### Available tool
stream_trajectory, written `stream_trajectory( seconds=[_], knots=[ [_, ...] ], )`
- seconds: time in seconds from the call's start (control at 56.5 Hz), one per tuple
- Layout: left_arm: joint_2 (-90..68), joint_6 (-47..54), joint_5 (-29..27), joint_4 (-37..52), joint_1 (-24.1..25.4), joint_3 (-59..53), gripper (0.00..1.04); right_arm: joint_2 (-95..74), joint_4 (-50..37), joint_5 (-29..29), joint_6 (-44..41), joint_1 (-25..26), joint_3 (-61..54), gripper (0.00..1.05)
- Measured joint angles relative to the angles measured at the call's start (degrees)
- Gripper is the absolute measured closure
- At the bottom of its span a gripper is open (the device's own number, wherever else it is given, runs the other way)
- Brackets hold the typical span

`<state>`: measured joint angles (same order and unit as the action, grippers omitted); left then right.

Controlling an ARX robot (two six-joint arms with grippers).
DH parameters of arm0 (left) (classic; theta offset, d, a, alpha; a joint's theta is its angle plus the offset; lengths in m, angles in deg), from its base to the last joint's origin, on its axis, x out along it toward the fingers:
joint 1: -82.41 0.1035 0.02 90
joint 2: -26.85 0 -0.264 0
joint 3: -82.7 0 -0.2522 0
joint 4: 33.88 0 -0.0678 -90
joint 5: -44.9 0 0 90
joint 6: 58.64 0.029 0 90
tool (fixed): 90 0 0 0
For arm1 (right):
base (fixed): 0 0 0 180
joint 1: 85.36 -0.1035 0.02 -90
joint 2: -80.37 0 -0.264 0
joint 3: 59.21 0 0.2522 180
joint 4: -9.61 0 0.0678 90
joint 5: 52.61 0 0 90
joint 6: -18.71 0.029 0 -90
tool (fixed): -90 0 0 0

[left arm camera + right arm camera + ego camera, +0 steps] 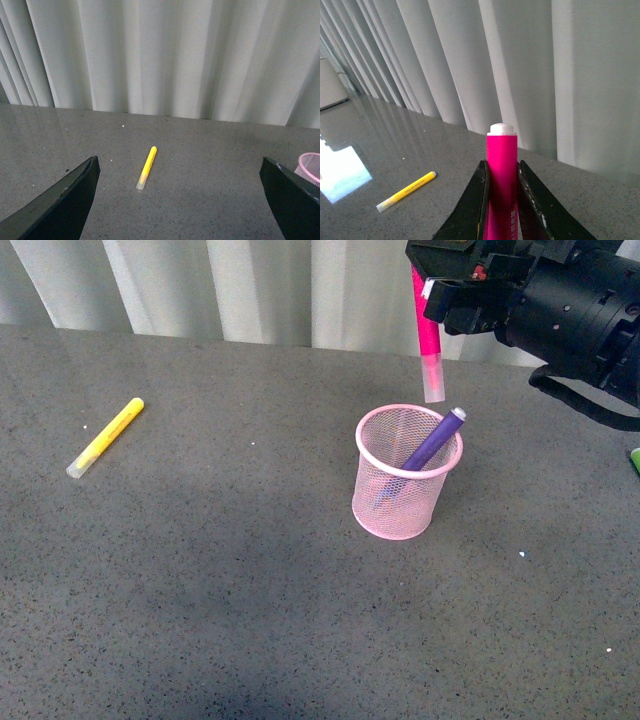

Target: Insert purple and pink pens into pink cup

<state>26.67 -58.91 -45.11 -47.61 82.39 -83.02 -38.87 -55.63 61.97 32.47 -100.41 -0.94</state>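
Our R gripper (430, 302) clamps the pink pen (430, 350) near-upright, cap down, just above the pink cup (372, 465); purple pen (432, 443) already leans inside. L gripper (179, 167) gapes wide, well away from yellow marker (146, 167).

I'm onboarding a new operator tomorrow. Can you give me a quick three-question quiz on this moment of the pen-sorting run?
1. Fill in: the marker lying on the table left of the pink cup is ____.
2. True or false: the purple pen stands in the pink cup, leaning on its rim.
3. The pink pen is: A in the cup; B on the table; C clamped in the right gripper, above the cup.
Key: 1 yellow; 2 true; 3 C.
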Motion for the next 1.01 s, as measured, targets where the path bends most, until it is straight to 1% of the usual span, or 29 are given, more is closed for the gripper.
stream_trajectory(
  seconds=[0.212,0.672,0.708,0.725,0.743,0.778,0.796,0.832,0.867,0.902,0.92,0.938,0.973,1.008],
  knots=[
    [0.0,0.0,0.0,0.0,0.0,0.0,0.07,-2.1,-0.7,0.0,-0.1,-1.0,0.1,0.93],
    [0.0,0.0,0.0,0.0,0.0,0.0,0.07,-3.5,-0.8,0.0,-0.5,-1.0,0.1,0.93],
    [0.0,0.0,0.0,0.0,0.0,0.0,0.07,-3.5,-0.8,0.0,-0.5,-1.0,0.1,0.90],
    [0.0,0.0,0.0,0.0,0.0,0.0,0.07,-3.6,-0.8,0.0,-0.5,-1.0,0.1,0.85],
    [0.0,0.0,0.0,0.0,0.0,0.0,0.07,-3.7,-0.8,0.0,-0.5,-1.0,0.1,0.84],
    [0.0,0.0,0.0,0.0,0.0,0.0,0.07,-3.8,-0.8,0.0,-0.5,-1.0,0.1,0.76],
    [0.0,0.0,0.0,0.0,0.0,0.0,0.07,-3.8,-0.8,0.0,-0.5,-1.0,0.1,0.75],
    [0.0,0.0,0.0,0.0,0.0,0.0,0.07,-4.0,-0.8,0.0,-0.5,-1.0,0.1,0.67],
    [0.0,0.0,0.0,0.0,0.0,0.0,0.07,-4.1,-0.8,0.0,-0.5,-1.0,0.1,0.63],
    [0.0,0.0,0.0,0.0,0.0,0.0,0.07,-4.2,-0.8,0.0,-0.5,-1.0,0.1,0.55],
    [0.0,0.0,0.0,0.0,0.0,0.0,0.07,-4.2,-0.8,0.0,-0.5,-1.0,0.1,0.54],
    [0.0,0.0,0.0,0.0,0.0,0.0,0.07,-4.2,-0.8,0.0,-0.5,-1.0,0.1,0.50],
    [0.0,0.0,0.0,0.0,0.0,0.0,0.07,-4.2,-0.8,0.0,-0.5,-1.0,0.1,0.45],
    [0.0,0.0,0.0,0.0,0.0,0.0,0.07,-4.2,-0.8,0.0,-0.5,-1.0,0.1,0.38]
  ],
)
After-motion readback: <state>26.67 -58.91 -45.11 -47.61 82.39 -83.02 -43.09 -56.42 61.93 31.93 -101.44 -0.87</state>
